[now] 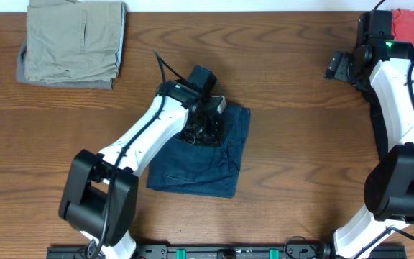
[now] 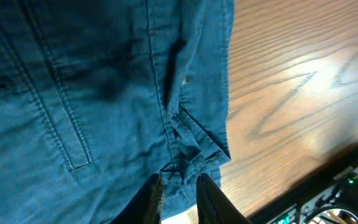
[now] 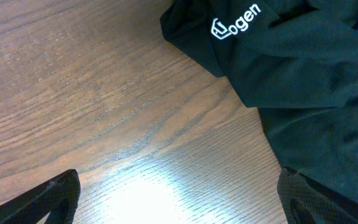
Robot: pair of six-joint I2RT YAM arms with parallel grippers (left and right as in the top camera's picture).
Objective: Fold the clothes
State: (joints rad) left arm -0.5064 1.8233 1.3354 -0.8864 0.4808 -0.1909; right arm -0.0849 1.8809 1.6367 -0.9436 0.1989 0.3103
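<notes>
A blue denim garment lies folded in the middle of the table. My left gripper is over its middle, towards the right. In the left wrist view the fingers are almost together but empty, above the denim near its edge next to bare wood. My right gripper is at the far right, wide open and empty over bare table. A black garment with a white logo lies just beyond it.
A folded khaki and grey pile sits at the far left corner. A red cloth lies at the far right corner behind the right arm. The table's front edge shows in the left wrist view.
</notes>
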